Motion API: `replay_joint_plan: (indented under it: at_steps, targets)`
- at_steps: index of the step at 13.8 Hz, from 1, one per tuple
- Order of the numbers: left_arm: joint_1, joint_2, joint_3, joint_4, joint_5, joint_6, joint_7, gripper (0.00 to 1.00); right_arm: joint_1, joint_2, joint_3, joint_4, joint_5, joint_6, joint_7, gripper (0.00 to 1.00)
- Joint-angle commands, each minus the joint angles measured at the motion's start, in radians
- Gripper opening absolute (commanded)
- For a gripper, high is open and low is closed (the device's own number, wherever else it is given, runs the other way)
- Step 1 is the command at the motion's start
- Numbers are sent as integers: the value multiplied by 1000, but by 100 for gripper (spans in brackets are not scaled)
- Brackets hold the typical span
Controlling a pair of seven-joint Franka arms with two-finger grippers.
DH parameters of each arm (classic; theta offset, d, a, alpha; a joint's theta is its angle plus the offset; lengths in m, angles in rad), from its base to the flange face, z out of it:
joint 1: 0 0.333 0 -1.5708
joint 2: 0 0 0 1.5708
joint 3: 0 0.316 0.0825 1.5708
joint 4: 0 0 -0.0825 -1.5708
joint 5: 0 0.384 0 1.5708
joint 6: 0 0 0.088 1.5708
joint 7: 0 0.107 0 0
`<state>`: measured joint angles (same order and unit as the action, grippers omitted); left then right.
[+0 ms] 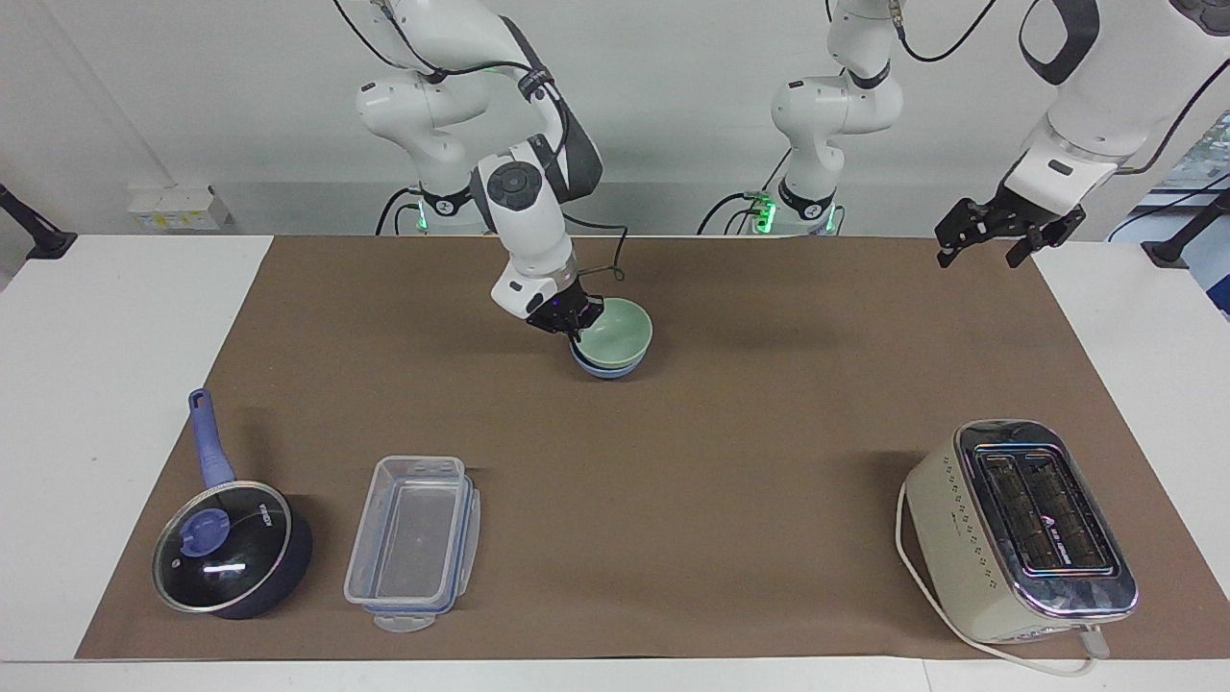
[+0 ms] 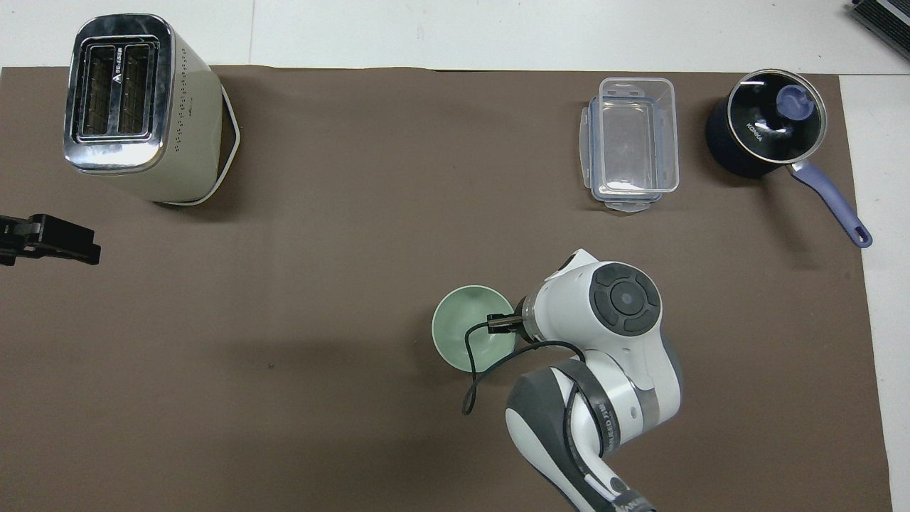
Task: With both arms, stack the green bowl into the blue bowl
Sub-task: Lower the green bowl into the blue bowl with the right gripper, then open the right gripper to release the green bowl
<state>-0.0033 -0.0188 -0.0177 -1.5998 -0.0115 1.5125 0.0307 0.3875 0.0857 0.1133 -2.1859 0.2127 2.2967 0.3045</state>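
Fingers of the right gripper (image 1: 577, 325) pinch the rim of one green bowl (image 1: 616, 332), upright, mouth up, nested in one blue bowl (image 1: 605, 366). Left gripper (image 1: 995, 237), fingers spread, waits over the bench (image 1: 769, 461) edge.

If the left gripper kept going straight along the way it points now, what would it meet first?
The left gripper hangs open, angled down over the edge of the brown mat at the left arm's end; it would probably meet bare mat first. Depth is unclear. The toaster looks clear of that line.
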Motion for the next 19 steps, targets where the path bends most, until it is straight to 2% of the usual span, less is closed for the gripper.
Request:
replay_joint_plan:
  at_steps: [1, 7, 9, 10, 11, 12, 13, 14, 17, 19]
  targets:
    - [17, 11, -8, 27, -15, -28, 1, 100, -7, -20, -1, -9, -12, -14, -16, 4]
    - [17, 11, -8, 27, -15, -28, 1, 100, -9, -18, -1, -9, -50, -13, -16, 5]
    - [17, 11, -8, 27, -15, -28, 1, 100, -9, -18, -1, -9, -50, -13, -13, 11]
    - [17, 11, -8, 27, -15, -28, 1, 100, -10, -18, 0, -8, -49, -14, -5, 23]
    - [17, 11, -8, 27, -15, -28, 1, 100, -10, -17, 0, -6, -47, -14, 1, 47]
    - [17, 11, -8, 27, -15, -28, 1, 100, -10, -18, 0, 0, -41, -13, 8, 58]
    - [17, 11, -8, 27, -15, -28, 1, 100, -10, -18, -1, 8, -38, -14, 13, 59]
    - [17, 11, -8, 27, -15, -28, 1, 100, -12, -23, -4, 20, -36, -16, 16, 65]
    - [17, 11, -8, 27, -15, -28, 1, 100, -79, -64, -9, 84, -39, -89, 7, 100]
    - [17, 11, -8, 27, -15, -28, 1, 100, -155, -83, -14, 135, -53, -138, -5, 100]
